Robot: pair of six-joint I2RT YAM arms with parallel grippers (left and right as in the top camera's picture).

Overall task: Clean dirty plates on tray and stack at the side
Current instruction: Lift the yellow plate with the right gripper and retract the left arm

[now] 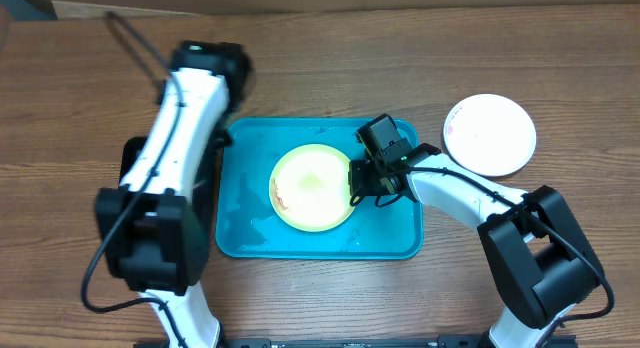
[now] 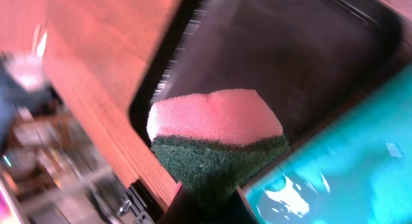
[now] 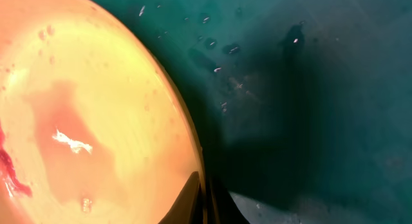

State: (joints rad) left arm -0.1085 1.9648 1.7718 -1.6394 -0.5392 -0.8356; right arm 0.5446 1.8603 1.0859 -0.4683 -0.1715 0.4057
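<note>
- Tray [image 1: 245, 223]: turquoise, rectangular, rounded corners, raised rim. Flat on table, centre. Floor wet, droplets scattered.
- Yellow-green plate [image 1: 315, 188]: round, shallow. Lies on tray, near middle. Red-brown smear by left rim, wet sheen across centre. Right rim pinched between closed fingers of right gripper [image 1: 357, 180].
- White plate [image 1: 490, 135]: round, face up, on table right of tray, apart from it.
</note>
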